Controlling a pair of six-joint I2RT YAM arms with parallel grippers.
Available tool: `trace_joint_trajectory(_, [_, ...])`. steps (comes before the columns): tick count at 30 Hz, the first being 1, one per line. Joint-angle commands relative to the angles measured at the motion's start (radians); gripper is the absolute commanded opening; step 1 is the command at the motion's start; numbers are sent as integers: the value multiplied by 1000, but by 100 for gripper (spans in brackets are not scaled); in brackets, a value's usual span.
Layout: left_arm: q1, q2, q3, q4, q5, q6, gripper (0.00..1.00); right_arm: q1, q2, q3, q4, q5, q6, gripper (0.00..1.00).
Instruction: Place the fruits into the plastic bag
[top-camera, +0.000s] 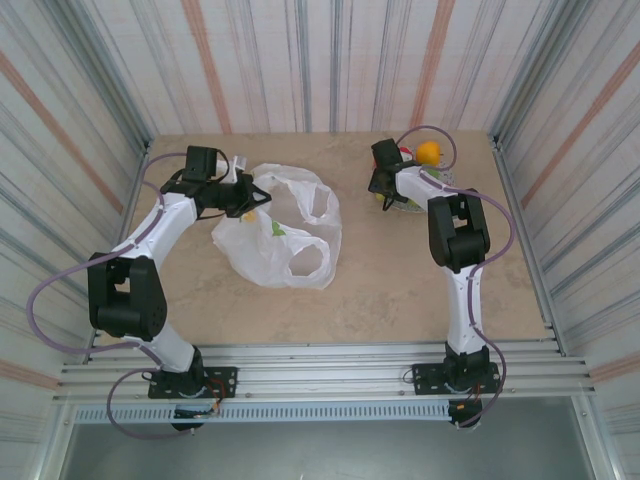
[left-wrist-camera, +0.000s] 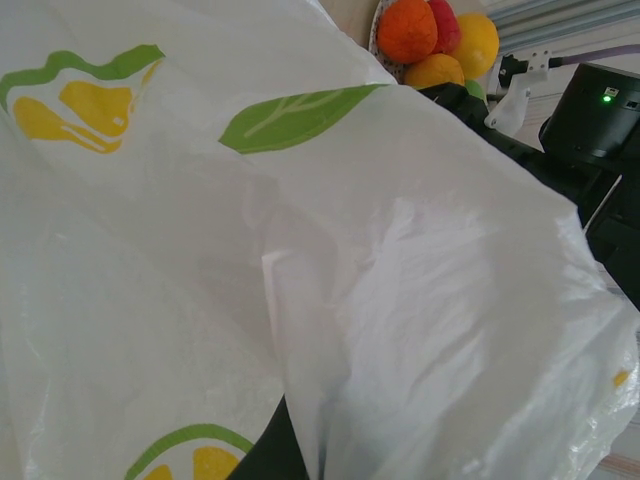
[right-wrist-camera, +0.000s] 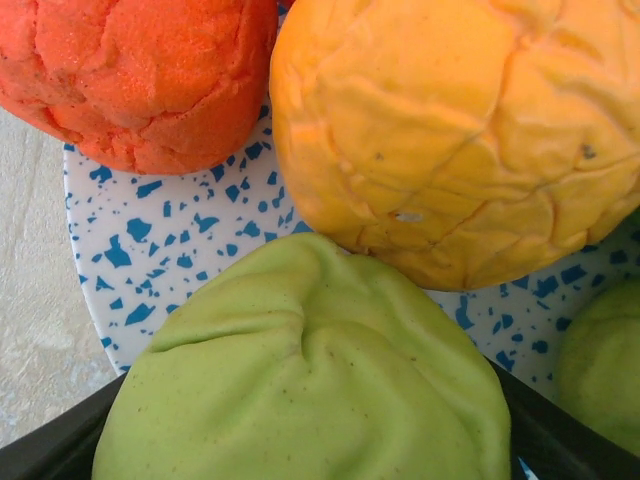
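Note:
The plastic bag (top-camera: 280, 235) lies crumpled left of centre, white with lemon and leaf prints. My left gripper (top-camera: 245, 197) is shut on its upper left edge; in the left wrist view a fold of the bag (left-wrist-camera: 300, 300) runs down beside one dark finger (left-wrist-camera: 265, 450). The fruits sit on a speckled plate (right-wrist-camera: 170, 250) at the back right. My right gripper (top-camera: 383, 188) is down on that plate, closing on a green pear (right-wrist-camera: 300, 380) that sits between its fingers (right-wrist-camera: 50, 445). Touching the pear is a yellow-orange ball (right-wrist-camera: 460, 130); an orange ball (right-wrist-camera: 150, 70) lies just behind.
A second green fruit (right-wrist-camera: 605, 370) lies at the right of the plate. From the left wrist I see the fruit pile (left-wrist-camera: 435, 40) past the bag's edge. Striped walls close in the tan table (top-camera: 400, 290) on three sides.

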Motion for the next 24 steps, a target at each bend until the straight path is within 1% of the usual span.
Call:
trace_joint_trajectory(1, [13, -18, -11, 3, 25, -8, 0, -6, -5, 25, -25, -13, -14, 68])
trace_joint_trajectory(6, [13, -19, -11, 3, 26, -8, 0, -6, -45, 9, -15, -33, -31, 60])
trace_joint_trajectory(13, [13, -18, -14, 7, 31, -14, 0, -6, -145, -65, 18, -73, -56, 58])
trace_joint_trajectory(16, [13, -20, -15, 8, 31, -18, 0, 1, -228, -133, 33, -96, -77, 57])
trace_joint_trajectory(19, [13, -25, -21, 15, 29, -29, 0, 14, -350, -251, 78, -148, -89, 54])
trace_joint_trajectory(22, [13, -28, -25, 21, 26, -35, 0, 42, -491, -397, 126, -255, -95, 53])
trace_joint_trajectory(24, [14, -31, -27, 21, 26, -39, 0, 85, -608, -506, 139, -299, -124, 52])
